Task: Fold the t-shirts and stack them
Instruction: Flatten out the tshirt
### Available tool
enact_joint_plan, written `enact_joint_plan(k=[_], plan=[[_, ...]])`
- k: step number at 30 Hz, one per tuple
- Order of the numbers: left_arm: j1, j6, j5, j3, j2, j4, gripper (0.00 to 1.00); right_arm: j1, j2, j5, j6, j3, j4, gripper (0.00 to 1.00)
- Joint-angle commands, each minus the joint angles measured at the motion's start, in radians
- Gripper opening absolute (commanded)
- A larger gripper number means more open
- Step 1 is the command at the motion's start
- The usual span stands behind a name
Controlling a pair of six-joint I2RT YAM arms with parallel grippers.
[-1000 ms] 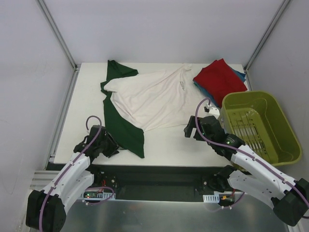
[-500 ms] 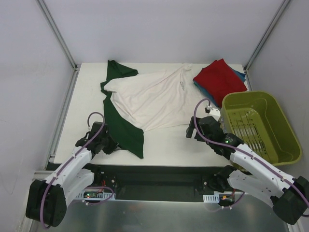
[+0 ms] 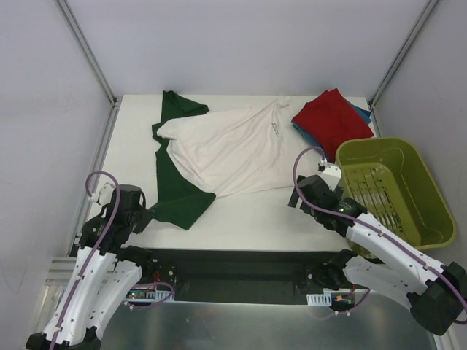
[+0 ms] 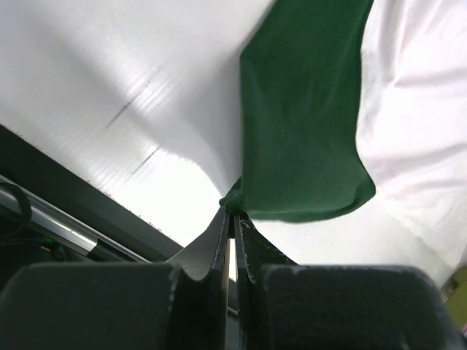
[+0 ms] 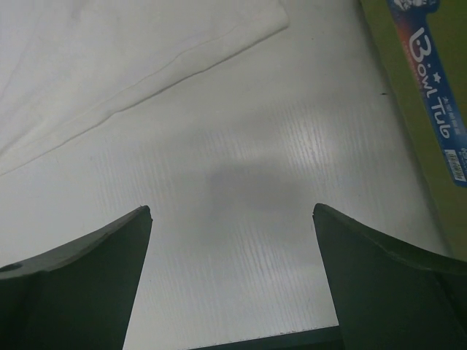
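The red t-shirt [image 3: 332,117] and teal-blue t-shirt [image 3: 363,113] are seen folded and stacked at the table's [image 3: 248,211] far right. The cream-white t-shirt [image 3: 233,149] is spread unfolded mid-table, its green edge [image 4: 306,131] clamped in the left pincer [image 4: 232,213]; the right pincer [image 5: 232,213] is held released.

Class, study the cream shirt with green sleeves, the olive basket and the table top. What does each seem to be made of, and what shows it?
The shirt: soft matte cloth, probably cotton; it creases and drapes. The basket: moulded plastic, slightly glossy, with a slotted floor. The table top: likely white corrugated plastic sheet; fine parallel ribs show.
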Motion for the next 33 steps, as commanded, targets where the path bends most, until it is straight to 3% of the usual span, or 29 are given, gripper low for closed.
enact_joint_plan(k=[1,6,11,16,22,33], plan=[[-0.009,-0.075,-0.150,0.076,-0.041,-0.148,0.00,-0.021,0.032,0.076,0.050,0.061,-0.060,0.97],[-0.009,-0.173,-0.331,0.119,-0.087,-0.263,0.00,-0.068,0.095,-0.015,0.011,0.114,-0.031,0.97],[-0.009,-0.173,-0.316,0.087,-0.090,-0.241,0.00,-0.133,0.184,-0.128,0.019,0.115,0.041,0.99],[-0.009,-0.126,-0.250,0.022,-0.096,-0.124,0.00,-0.133,0.287,-0.148,0.063,0.129,0.054,0.87],[-0.009,-0.110,-0.247,0.001,-0.094,-0.099,0.00,-0.133,0.388,-0.160,0.097,0.111,0.077,0.62],[-0.009,-0.089,-0.232,-0.021,-0.082,-0.067,0.00,-0.157,0.503,-0.106,0.065,0.141,0.113,0.55]])
